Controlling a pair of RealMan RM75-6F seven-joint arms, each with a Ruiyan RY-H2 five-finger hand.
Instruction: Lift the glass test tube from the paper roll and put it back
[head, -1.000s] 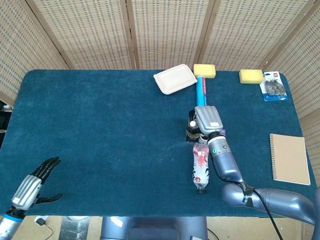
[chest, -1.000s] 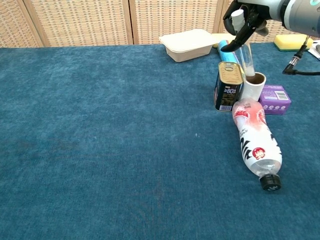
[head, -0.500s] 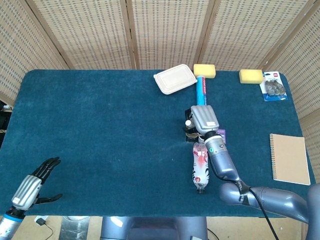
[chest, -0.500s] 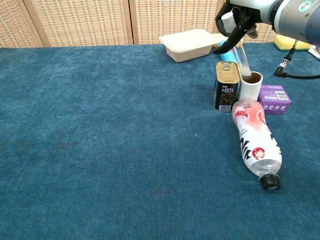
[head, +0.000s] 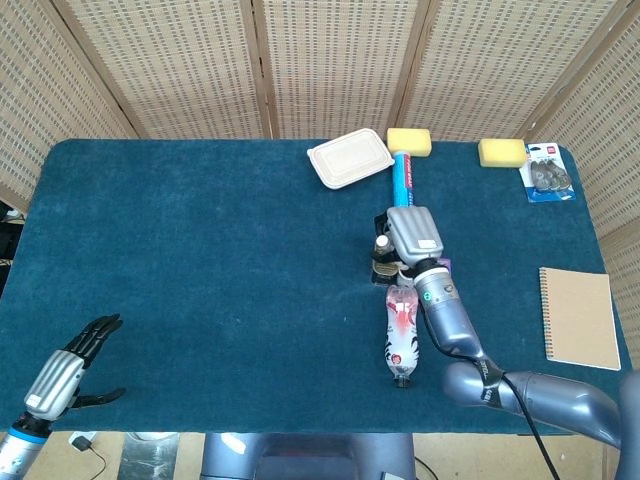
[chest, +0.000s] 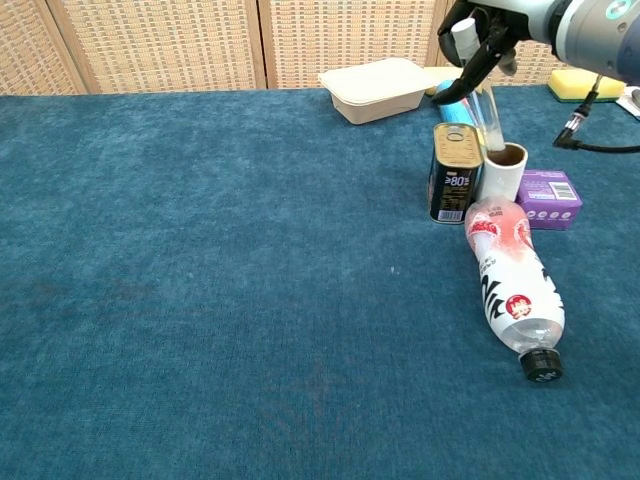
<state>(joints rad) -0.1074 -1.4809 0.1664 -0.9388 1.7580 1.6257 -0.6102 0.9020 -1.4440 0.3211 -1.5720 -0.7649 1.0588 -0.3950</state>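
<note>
Since a moment ago the right hand (chest: 483, 30) has shifted slightly rightward, fingers still pinching the glass test tube (chest: 484, 95). Its long axis is near-vertical, capped top tilted left, bottom over the paper roll (chest: 503, 173).

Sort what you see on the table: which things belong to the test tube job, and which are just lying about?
Job:
glass test tube, gripped by the right robot hand
paper roll

Lying about:
tin can
plastic bottle
purple box
takeaway box
yellow sponges
notebook
blister pack
</note>
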